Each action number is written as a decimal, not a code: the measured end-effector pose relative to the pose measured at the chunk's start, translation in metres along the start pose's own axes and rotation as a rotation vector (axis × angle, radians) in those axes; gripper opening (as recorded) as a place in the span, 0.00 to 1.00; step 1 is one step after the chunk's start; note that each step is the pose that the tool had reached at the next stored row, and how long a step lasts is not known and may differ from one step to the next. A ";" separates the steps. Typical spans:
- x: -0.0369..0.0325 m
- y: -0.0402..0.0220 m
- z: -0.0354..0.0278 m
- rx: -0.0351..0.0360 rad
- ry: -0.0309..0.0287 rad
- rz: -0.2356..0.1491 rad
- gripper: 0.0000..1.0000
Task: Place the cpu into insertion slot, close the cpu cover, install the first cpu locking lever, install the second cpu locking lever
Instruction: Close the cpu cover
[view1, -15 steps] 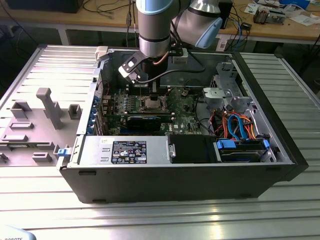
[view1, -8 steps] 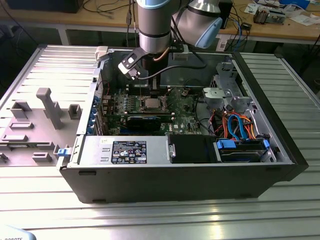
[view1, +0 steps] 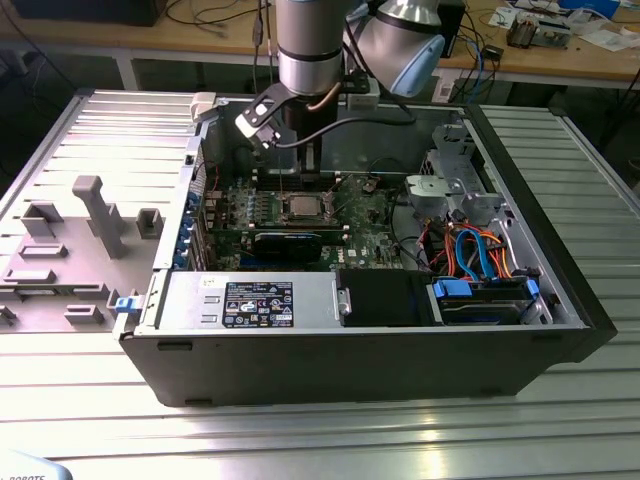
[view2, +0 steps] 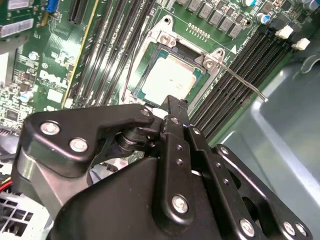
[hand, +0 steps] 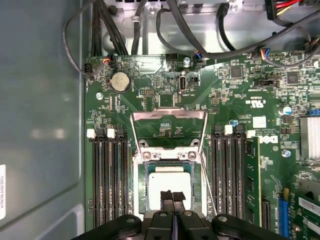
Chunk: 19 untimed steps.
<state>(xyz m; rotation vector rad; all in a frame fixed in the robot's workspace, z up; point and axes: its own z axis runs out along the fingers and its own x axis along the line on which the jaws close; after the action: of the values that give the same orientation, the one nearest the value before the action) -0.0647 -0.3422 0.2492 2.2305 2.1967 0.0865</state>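
The cpu (hand: 170, 181) lies flat in the insertion slot (hand: 138, 176) on the green board, its silver top showing in both wrist views (view2: 172, 77). The cpu cover (hand: 169, 115) stands open, swung back from the slot on its hinge. A thin locking lever (view2: 245, 82) sticks out free beside the slot, and one runs along the slot's side (hand: 212, 200). My gripper (hand: 172, 196) is shut with nothing between its fingers, its tips just over the chip's near edge (view2: 175, 106). In the exterior view the arm reaches down into the case over the slot (view1: 303, 207).
Black memory slots (hand: 107, 175) flank the socket on both sides. A black card (view1: 288, 243) lies in front of the socket. Cables and a drive cage (view1: 455, 185) fill the case toward the exterior view's right. Grey fixtures (view1: 95, 215) stand on the table outside the case.
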 end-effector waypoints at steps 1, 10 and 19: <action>0.0001 0.0001 -0.0017 0.0000 -0.0014 0.000 0.11; 0.0007 0.0075 -0.0077 0.0150 -0.0083 0.000 0.11; 0.0010 0.0081 -0.0151 0.0151 -0.0093 0.000 0.11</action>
<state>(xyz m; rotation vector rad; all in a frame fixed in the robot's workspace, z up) -0.0573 -0.3418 0.2647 2.2340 2.2001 0.0597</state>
